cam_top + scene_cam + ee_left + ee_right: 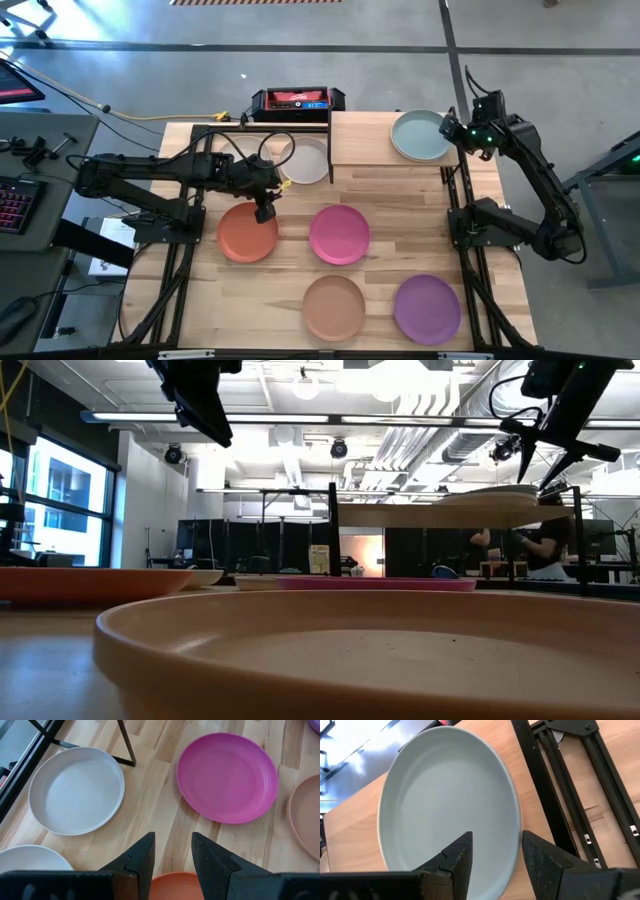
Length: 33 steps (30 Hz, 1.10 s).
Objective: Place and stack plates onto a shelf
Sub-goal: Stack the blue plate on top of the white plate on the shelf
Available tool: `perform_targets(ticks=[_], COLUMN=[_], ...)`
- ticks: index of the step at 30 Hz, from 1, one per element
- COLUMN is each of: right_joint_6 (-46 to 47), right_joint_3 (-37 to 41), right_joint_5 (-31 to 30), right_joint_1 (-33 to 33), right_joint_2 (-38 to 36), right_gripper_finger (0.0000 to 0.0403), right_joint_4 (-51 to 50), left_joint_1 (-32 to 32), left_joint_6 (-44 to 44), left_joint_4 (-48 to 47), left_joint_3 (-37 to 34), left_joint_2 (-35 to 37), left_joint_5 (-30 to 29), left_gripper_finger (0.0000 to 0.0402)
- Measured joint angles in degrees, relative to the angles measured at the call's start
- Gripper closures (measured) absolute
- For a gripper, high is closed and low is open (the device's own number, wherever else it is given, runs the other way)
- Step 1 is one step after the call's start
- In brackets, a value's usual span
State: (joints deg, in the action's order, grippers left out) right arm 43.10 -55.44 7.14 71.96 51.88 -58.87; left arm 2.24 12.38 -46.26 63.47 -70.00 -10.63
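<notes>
The teal plate [420, 135] lies flat on the light-wood shelf [365, 140] at the table's far right. My right gripper [457, 130] is open just over the plate's right rim [512, 855], one finger on either side of it; I see no touch. My left gripper [266, 207] is open and empty above the far edge of the orange-red plate [247, 235]. The magenta plate [339, 233], tan plate [333, 307] and purple plate [427, 308] lie flat on the table. An off-white plate [75, 790] and another pale one [27, 859] lie by the shelf's left post.
A thin black shelf post [125, 745] stands next to the off-white plate. A black and red device [298, 100] sits beyond the table's far edge. Black arm frames [470, 200] run along both table sides. A person [545, 550] shows in the room behind.
</notes>
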Motion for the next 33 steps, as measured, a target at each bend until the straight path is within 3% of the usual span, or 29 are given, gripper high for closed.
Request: perform_targets(ticks=[30,33], right_joint_6=[3.4,3.1], right_joint_3=[0.0,0.0], right_joint_5=[0.5,2.7], right_joint_1=[0.0,-0.2], right_joint_2=[0.4,-0.9], right_gripper_finger=[0.0254,0.0254], right_joint_4=[0.3,0.1], left_joint_1=[0.0,0.0], left_joint_6=[0.0,0.0], left_joint_4=[0.0,0.0], left_joint_3=[0.0,0.0], left_joint_2=[0.0,0.0], left_joint_5=[0.0,0.0], left_gripper_finger=[0.0284,0.0284])
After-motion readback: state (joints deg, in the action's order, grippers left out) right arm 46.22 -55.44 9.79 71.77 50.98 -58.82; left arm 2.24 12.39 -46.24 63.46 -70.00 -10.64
